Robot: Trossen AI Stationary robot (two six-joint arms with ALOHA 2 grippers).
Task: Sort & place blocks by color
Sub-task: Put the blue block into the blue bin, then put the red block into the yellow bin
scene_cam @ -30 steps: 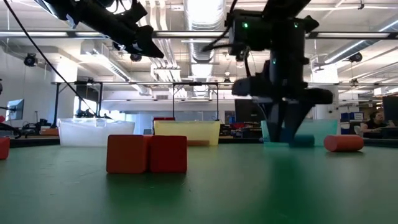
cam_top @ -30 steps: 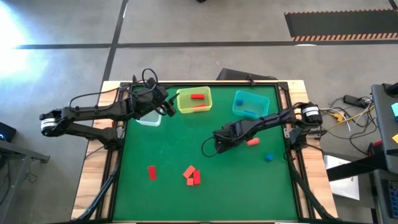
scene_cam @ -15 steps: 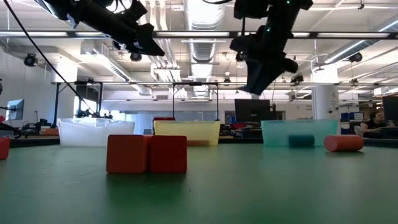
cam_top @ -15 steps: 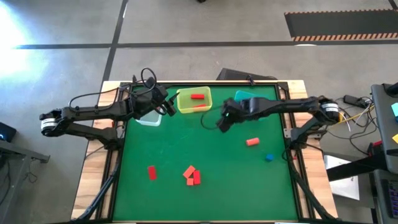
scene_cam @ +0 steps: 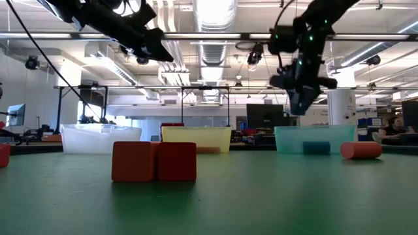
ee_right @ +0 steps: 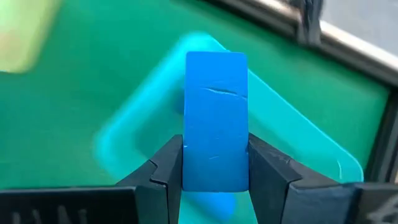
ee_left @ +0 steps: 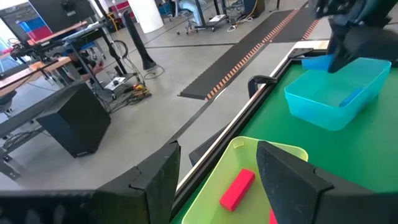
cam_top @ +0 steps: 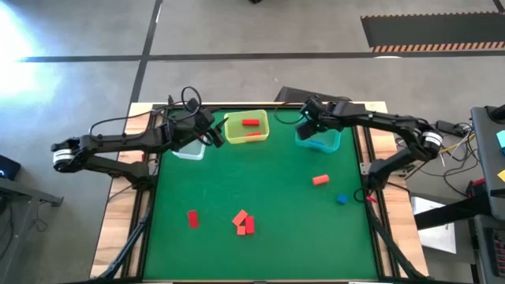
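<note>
My right gripper (cam_top: 306, 118) (scene_cam: 302, 104) hangs above the teal bin (cam_top: 319, 136) (ee_right: 134, 140), shut on a blue bar block (ee_right: 216, 118). The teal bin holds another blue block (scene_cam: 317, 148). My left gripper (cam_top: 215, 134) (ee_left: 217, 180) waits open between the clear bin (cam_top: 188, 148) and the yellow bin (cam_top: 247, 128), which holds a red block (ee_left: 237, 188). On the green mat lie a red block (cam_top: 192, 218), a cluster of red blocks (cam_top: 243, 222) (scene_cam: 154, 161), an orange-red piece (cam_top: 319, 180) and a blue cube (cam_top: 342, 199). My right gripper pinches the blue bar block between its two fingers (ee_right: 165, 168), which press on the bar's two long sides near one end (ee_right: 214, 171). The bar runs along the fingers and sticks out past their tips. It is lifted clear, above the teal bin.
The three bins stand in a row along the table's far edge. A black frame rail (cam_top: 359, 150) borders the mat on the right. The loose blocks lie in the near half of the mat; the mat's middle (cam_top: 252, 173) is bare green.
My right gripper has risen from the middle of the mat and swung toward the far right, from beside the orange-red piece to above the teal bin.
</note>
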